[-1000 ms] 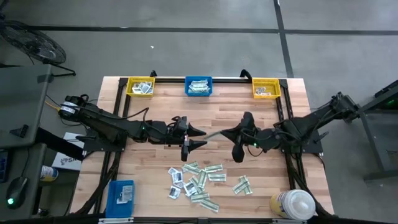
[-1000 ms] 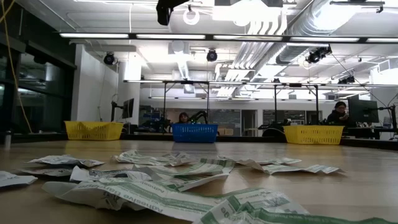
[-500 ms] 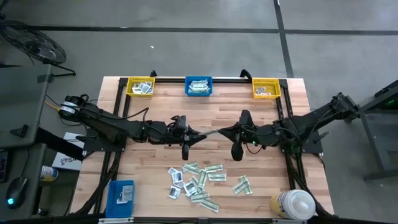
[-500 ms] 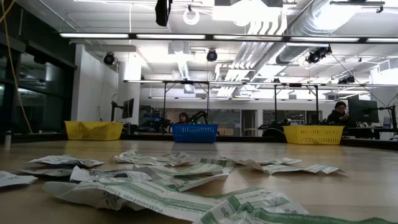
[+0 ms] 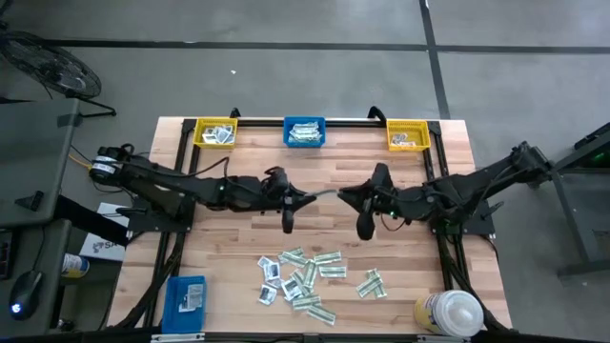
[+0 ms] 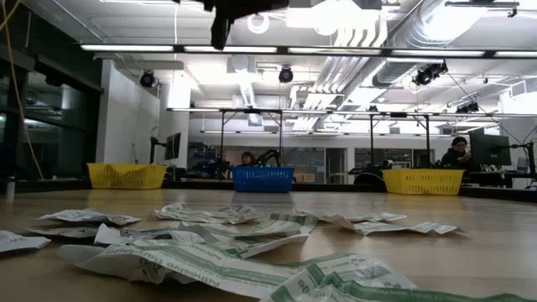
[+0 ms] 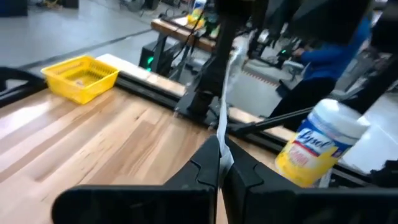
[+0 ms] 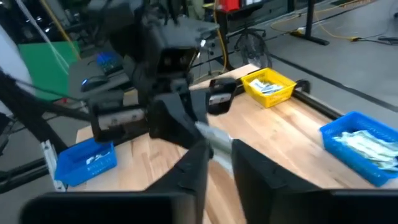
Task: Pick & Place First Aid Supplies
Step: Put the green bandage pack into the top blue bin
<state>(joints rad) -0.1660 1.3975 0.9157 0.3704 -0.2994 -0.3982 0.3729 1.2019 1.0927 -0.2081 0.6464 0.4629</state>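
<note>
I'm working in what looks like a robotics lab inside a big open industrial hall. From the low view I see exposed silver ducts (image 6: 394, 46) and long strip lights (image 6: 252, 49) under a bare ceiling, with workbenches and monitors (image 6: 491, 151) behind the table (a person (image 6: 457, 153) sits at one). The high view shows a grey concrete floor (image 5: 286, 76) around the butcher-block table (image 5: 238, 162), and cabling at its sides.
</note>
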